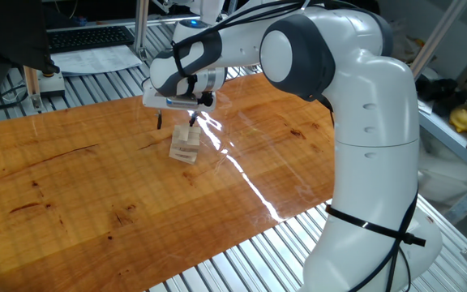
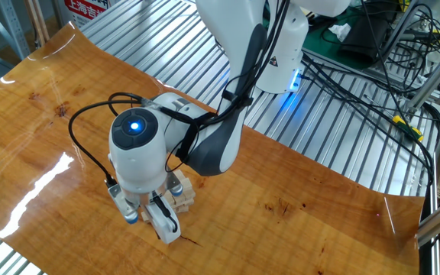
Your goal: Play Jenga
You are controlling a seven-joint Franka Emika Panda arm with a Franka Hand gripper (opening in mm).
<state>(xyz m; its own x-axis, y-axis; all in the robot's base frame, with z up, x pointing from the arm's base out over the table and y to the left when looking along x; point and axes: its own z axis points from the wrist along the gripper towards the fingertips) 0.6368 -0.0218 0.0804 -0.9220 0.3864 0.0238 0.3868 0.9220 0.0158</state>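
The Jenga tower (image 1: 186,145) is a short stack of pale wooden blocks in crossed layers on the wooden tabletop (image 1: 96,178). My gripper (image 1: 176,122) hangs low beside it, pointing down, with its fingers spread apart and nothing between them. One dark fingertip (image 1: 191,122) is behind the tower's top; the other (image 1: 160,120) hangs free to the left. In the other fixed view the gripper (image 2: 149,218) and wrist cover most of the tower (image 2: 183,196); only its right side shows.
The arm's white base (image 1: 371,203) stands at the table's right edge. A keyboard (image 1: 87,36) and papers lie behind the table on the slatted metal surface (image 2: 334,145). Cables (image 2: 373,92) run across that surface.
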